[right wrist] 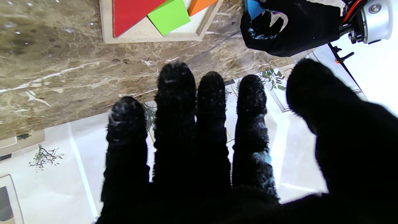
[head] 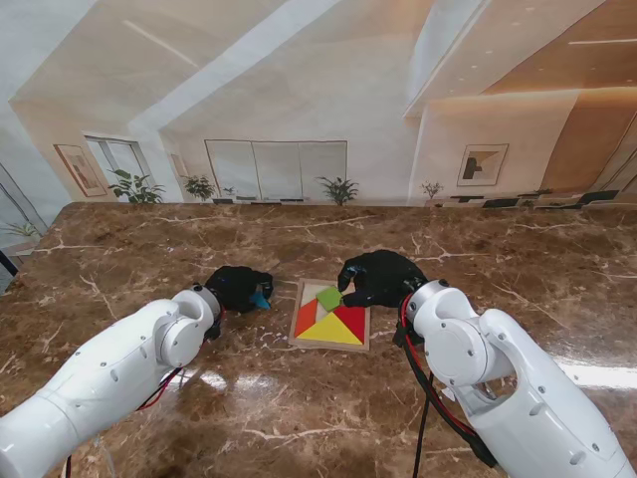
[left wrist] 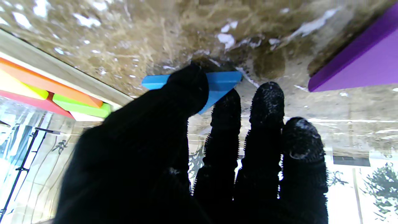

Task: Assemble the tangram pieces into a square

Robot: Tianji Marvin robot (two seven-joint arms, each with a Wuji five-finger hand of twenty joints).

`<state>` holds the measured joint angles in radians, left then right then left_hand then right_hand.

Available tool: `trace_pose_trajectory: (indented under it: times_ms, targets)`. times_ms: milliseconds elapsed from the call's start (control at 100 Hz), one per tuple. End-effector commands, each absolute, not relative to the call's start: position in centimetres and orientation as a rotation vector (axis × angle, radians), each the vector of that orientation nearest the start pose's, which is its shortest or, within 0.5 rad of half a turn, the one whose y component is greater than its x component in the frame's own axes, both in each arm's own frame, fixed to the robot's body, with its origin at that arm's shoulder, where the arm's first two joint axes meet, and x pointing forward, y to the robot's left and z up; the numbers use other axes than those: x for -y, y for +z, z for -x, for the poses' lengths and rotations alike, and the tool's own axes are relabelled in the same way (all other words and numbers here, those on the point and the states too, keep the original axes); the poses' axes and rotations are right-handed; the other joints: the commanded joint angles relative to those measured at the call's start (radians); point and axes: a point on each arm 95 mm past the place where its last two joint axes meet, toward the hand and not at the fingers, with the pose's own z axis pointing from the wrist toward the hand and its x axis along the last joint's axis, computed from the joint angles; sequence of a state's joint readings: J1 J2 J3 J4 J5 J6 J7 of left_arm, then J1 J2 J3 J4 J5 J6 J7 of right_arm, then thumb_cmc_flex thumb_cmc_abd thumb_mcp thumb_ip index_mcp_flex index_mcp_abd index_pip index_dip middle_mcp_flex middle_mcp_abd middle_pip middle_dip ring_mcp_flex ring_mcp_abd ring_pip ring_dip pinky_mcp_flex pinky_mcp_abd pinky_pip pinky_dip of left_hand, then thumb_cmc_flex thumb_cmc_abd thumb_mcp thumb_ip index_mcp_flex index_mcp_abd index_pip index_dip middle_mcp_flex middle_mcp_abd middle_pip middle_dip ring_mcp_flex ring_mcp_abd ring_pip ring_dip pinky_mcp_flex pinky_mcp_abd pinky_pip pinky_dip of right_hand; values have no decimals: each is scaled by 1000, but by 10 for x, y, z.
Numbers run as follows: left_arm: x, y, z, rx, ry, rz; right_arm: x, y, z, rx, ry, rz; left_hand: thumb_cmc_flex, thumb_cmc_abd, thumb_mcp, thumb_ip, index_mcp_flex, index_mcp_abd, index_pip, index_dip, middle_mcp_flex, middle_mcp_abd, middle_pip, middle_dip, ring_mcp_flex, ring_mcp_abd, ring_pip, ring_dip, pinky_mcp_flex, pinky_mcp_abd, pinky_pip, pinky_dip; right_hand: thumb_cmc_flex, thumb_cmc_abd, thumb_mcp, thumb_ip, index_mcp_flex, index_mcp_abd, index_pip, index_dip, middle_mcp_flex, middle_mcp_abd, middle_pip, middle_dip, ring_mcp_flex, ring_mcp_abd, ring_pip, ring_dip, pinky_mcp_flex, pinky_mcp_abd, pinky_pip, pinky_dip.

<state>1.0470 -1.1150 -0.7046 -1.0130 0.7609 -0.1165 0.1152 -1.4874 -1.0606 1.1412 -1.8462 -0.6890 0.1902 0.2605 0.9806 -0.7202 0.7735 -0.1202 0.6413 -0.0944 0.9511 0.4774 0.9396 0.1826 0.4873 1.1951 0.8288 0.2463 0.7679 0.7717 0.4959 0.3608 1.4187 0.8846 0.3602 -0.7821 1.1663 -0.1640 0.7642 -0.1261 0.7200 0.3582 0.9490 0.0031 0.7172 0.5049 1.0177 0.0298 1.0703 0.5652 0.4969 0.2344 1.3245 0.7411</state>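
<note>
Pinching blue piece [left wrist: 222, 85] with left hand [head: 237, 288], thumb against fingertips, just left of tray [head: 300, 317].
Right hand [head: 380, 278] spread wide, holding nothing, hovering at tray's far right corner. Red [head: 350, 321], yellow [head: 329, 332], orange [head: 306, 318], green [head: 328, 298] seated in tray; purple piece [left wrist: 367, 62] on marble table [head: 149, 249] near left hand.

Both white arms rise from the bottom corners of the stand's frame toward its centre. The left hand [head: 239, 288], gloved black, sits left of centre, thumb and fingers [left wrist: 225, 112] pinched together. The right hand [head: 381, 277], right of centre, has its fingers [right wrist: 175, 93] spread, holding nothing.
</note>
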Motion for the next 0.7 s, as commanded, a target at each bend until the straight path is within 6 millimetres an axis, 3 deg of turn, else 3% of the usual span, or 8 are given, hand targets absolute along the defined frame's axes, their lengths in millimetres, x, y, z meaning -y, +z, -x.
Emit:
trace_pose_trajectory:
  times_ms: [0, 280, 540, 690]
  targets:
    - [25, -389, -484, -1787, -1411, 1193, -49, -257, -399, -1546, 1607, -1516, 32, -38, -5, -5, 34, -14, 44, 6, 76, -61, 74, 0, -49, 28, -18, -16, -31, 26, 58, 29, -11, 29, 4, 18, 11, 5, 8, -3, 6, 2, 3, -5, 33, 3, 16, -2, 0, 12, 38, -5]
    - [25, -388, -485, -1771, -1423, 1194, -49, -257, -398, -1548, 1604, -1521, 42, -40, 0, -2, 50, -10, 37, -5, 64, -52, 104, 29, -129, 44, -86, -97, -84, 13, 12, 46, -14, 36, 4, 18, 8, 6, 8, -3, 7, 2, 4, -5, 34, 3, 16, -2, 0, 12, 39, -5]
    - [27, -389, -485, -1749, -1456, 1217, -49, -257, -398, -1556, 1596, -1527, 63, -33, 12, 5, 60, -2, 45, 2, 20, -26, 205, 58, -129, 51, -151, -164, -94, 16, -91, -6, -16, 41, 3, 19, 4, 7, 8, -4, 6, 1, 4, -5, 34, 3, 16, -2, -1, 11, 39, -5]
    - [27, -391, -484, -1743, -1464, 1240, -49, -257, -398, -1559, 1594, -1531, 71, -30, 14, 8, 68, 8, 48, -1, 8, -20, 233, 59, -90, 47, -153, -175, -54, 27, -127, -34, -17, 43, 3, 20, 3, 6, 8, -4, 6, 1, 4, -6, 34, 2, 17, -2, -1, 11, 40, -5]
